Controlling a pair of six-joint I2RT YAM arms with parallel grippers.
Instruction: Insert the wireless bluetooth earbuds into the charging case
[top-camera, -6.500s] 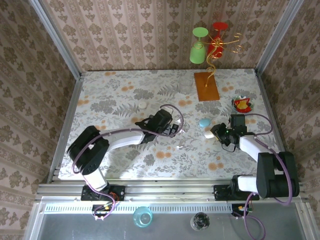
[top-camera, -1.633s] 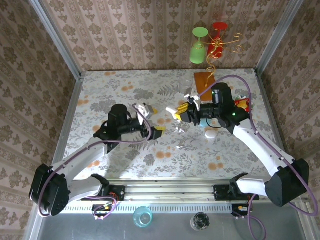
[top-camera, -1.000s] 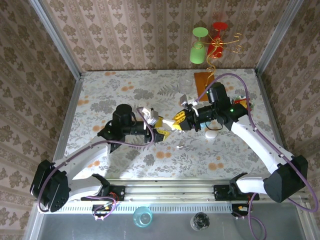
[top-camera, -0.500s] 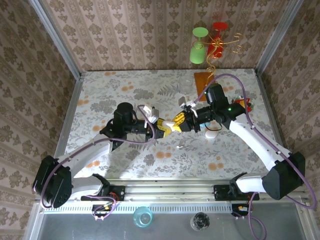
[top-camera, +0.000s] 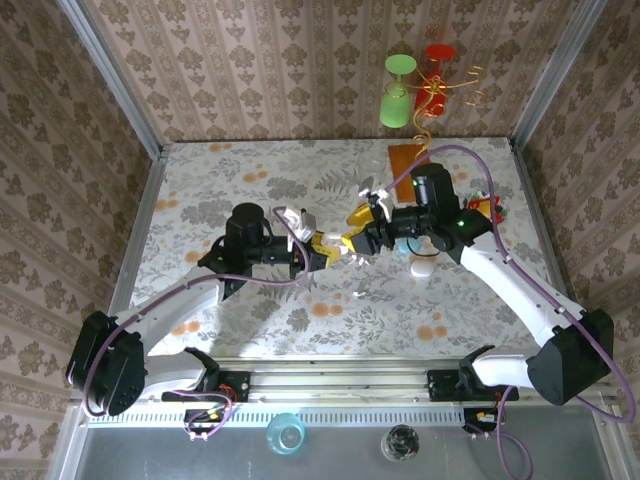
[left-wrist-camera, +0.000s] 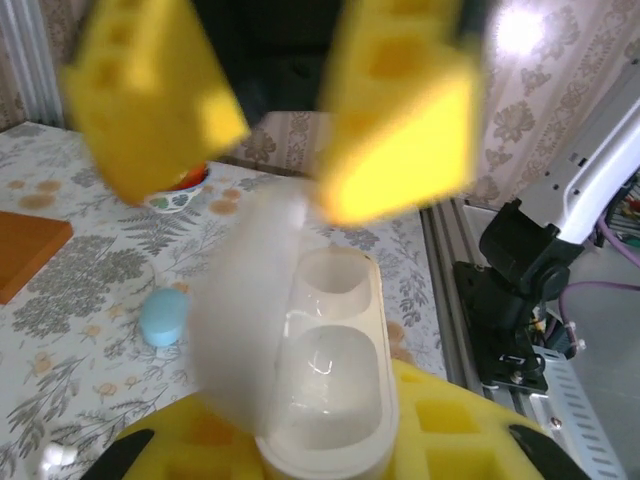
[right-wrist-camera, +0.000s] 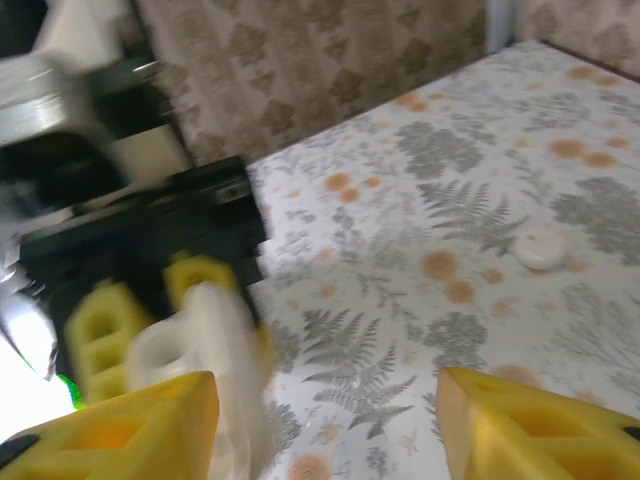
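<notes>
The charging case (left-wrist-camera: 330, 370), white with its lid swung open and two wells facing up, is pinched at its base in the left gripper's (left-wrist-camera: 325, 445) jaws. It is raised off the table (top-camera: 300, 330), to the near left of the orange board (top-camera: 405, 165). The right gripper (right-wrist-camera: 325, 425) hovers between board and case, just beside the case, its jaws spread wide around nothing. A tiny white earbud (top-camera: 357, 294) lies on the table, farther from the board than the case.

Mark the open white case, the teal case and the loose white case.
open white case (left-wrist-camera: 325, 370): left wrist view, on the nearer well of its base.
teal case (left-wrist-camera: 163, 315): left wrist view, middle of its top.
loose white case (top-camera: 424, 268): top view, its middle.
</notes>
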